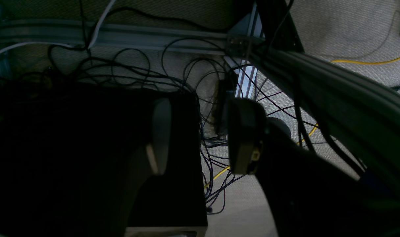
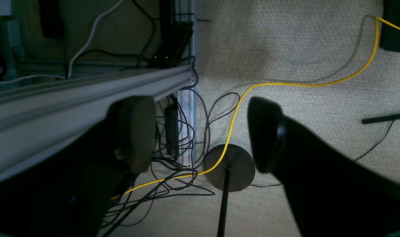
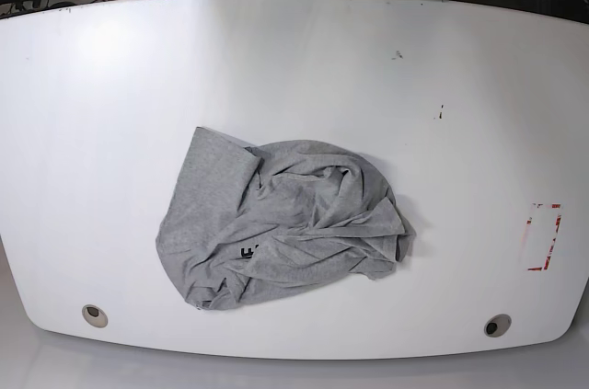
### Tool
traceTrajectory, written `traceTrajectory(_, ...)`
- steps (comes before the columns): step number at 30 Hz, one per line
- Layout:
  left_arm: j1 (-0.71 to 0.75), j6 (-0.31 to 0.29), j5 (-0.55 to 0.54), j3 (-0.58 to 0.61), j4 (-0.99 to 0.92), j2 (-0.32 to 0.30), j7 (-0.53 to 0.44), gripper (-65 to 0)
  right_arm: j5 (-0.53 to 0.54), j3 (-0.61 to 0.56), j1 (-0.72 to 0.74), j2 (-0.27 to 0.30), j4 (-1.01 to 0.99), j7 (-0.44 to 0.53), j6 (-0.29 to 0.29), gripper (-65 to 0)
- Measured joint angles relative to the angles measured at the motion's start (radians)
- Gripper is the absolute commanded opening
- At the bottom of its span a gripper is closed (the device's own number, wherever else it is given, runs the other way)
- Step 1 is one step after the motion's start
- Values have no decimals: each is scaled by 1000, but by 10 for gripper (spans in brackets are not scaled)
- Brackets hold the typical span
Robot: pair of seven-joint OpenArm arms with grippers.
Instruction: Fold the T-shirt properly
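The grey T-shirt (image 3: pixel 281 228) lay crumpled near the white table's (image 3: pixel 304 67) front edge, lettering mostly buried. Both arms hung off the table: the left gripper (image 1: pixel 200 138) parted over tangled black cables (image 1: pixel 216 154), the right gripper (image 2: pixel 201 135) spread wide above a yellow cable (image 2: pixel 239 102) and round stand base (image 2: pixel 229 168).

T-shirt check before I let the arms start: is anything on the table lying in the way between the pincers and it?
Nothing visible does. The T-shirt lies crumpled alone on the white table. Both pincers, left and right, hang open off the table over the carpet and cables, at the top edge of the base view.
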Motion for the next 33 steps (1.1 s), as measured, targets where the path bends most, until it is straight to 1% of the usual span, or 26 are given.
traceTrajectory(1,48,-3,7,-40,13,16,-138,-397,0,13,-171,-34,295,-16,8,-228)
traceTrajectory(2,45,-3,7,-40,13,16,-138,-397,0,13,-135,-34,295,-16,8,-227)
traceTrajectory(3,30,2,-13,-10,11,12,-59,-397,10,1,-72,-25,207,40,11,-227)
traceTrajectory(4,27,-6,11,8,2,5,30,-397,18,-4,-42,-16,72,47,9,-227)
traceTrajectory(5,31,-8,19,4,-1,3,35,-397,0,-2,-35,-16,26,-31,-13,-227)
traceTrajectory(6,34,0,2,0,-1,1,2,-397,-16,-3,-35,-16,18,-21,-17,-227)
traceTrajectory(7,32,4,1,0,0,-1,-3,-397,5,-3,-40,-14,19,26,5,-227)
traceTrajectory(8,33,4,3,0,0,-3,1,-397,13,-2,-43,-15,22,51,8,-227)
traceTrajectory(9,32,4,2,0,0,-3,-6,-397,10,-2,-44,-15,21,45,2,-227)
traceTrajectory(10,32,4,3,0,0,-3,13,-397,5,-2,-45,-14,19,4,-5,-227)
traceTrajectory(13,32,3,3,0,0,-2,-8,-397,4,-3,-52,-16,19,23,0,-227)
traceTrajectory(15,30,3,3,0,0,0,8,-397,3,-3,-44,-16,16,5,0,-227)
traceTrajectory(23,31,3,3,0,0,0,3,-397,4,-2,-17,-17,14,18,0,-227)
traceTrajectory(26,34,3,3,0,0,0,3,-396,4,-2,-19,-16,13,-27,0,-227)
traceTrajectory(29,37,3,3,0,0,-1,3,-396,3,-2,-26,-17,12,-45,0,-227)
traceTrajectory(33,39,3,3,0,0,-1,3,-396,4,-2,-28,-16,13,-44,0,-227)
